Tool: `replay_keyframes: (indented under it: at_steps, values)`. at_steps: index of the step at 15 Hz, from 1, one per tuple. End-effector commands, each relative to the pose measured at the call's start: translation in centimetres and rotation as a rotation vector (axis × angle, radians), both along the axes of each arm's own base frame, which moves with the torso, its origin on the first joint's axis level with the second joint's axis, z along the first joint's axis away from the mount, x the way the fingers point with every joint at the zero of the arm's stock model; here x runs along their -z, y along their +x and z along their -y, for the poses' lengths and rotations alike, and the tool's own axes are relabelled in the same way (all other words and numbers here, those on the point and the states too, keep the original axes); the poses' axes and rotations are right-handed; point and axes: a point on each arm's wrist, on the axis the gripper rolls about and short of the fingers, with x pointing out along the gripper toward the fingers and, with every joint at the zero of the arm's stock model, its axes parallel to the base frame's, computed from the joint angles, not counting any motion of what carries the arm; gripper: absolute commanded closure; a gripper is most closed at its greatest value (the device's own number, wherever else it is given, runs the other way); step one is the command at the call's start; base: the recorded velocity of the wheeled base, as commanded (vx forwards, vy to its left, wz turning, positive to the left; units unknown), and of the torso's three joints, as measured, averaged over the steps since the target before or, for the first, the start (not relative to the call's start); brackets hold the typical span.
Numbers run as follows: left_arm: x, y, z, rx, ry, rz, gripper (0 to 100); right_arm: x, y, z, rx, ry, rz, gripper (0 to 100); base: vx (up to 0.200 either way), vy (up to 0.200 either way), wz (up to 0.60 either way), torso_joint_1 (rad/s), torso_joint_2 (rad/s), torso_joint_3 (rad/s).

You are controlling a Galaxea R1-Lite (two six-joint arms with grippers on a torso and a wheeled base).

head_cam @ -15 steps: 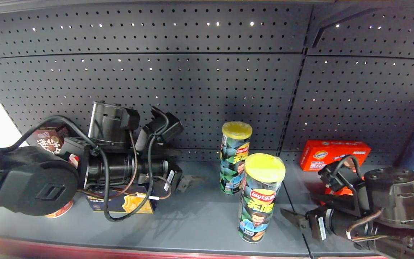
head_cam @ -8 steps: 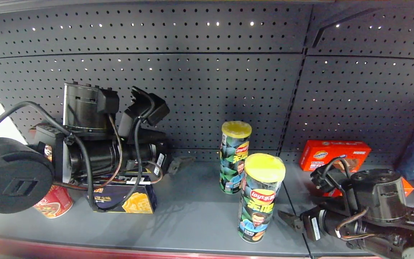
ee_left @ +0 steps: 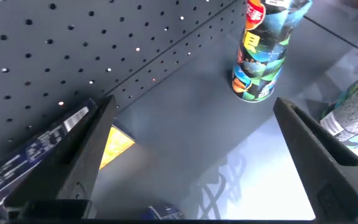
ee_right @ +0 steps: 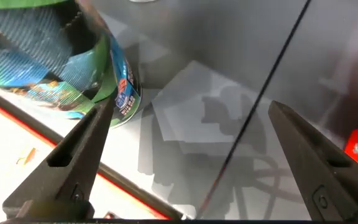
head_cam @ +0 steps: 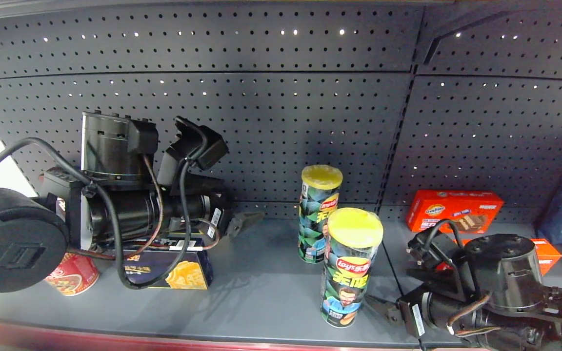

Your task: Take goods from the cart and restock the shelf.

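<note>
Since a second ago the front chip can has edged slightly toward the robot's left, while the right gripper has moved left toward it and the left arm has pulled away to the left; the can stands near the front of the shelf, just ahead of a second chip can set farther back; in the right wrist view the front can looms close beside one finger, and whether they touch I cannot tell; the right gripper's fingers are spread wide with nothing between them; the left gripper is likewise spread and empty, hovering above the shelf beside a blue box; a red cup sits at the far left and an orange box at the right.

Judging by this, the step in hand is the right gripper's approach to the front can; the next move calls for easing the right arm closer without toppling the can, which looks tall and easy to tip, then returning to the cart for more goods.
</note>
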Motion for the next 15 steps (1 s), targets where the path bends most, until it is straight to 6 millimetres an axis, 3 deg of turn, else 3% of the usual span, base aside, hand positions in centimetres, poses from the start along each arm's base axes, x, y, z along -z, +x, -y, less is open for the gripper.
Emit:
replay_keyframes:
  at_steps: [1,15]
  values:
    - [0.1,0.0,0.0,0.0,0.001,-0.003,0,0.3,0.4,-0.4,-0.004,-0.006,-0.008,0,0.0,0.0,0.0,0.0,0.0,0.0]
    - [0.9,-0.4,-0.2,0.002,0.015,-0.023,0,0.6,2.0,-2.2,-0.021,-0.005,-0.007,0,0.0,0.0,0.0,0.0,0.0,0.0]
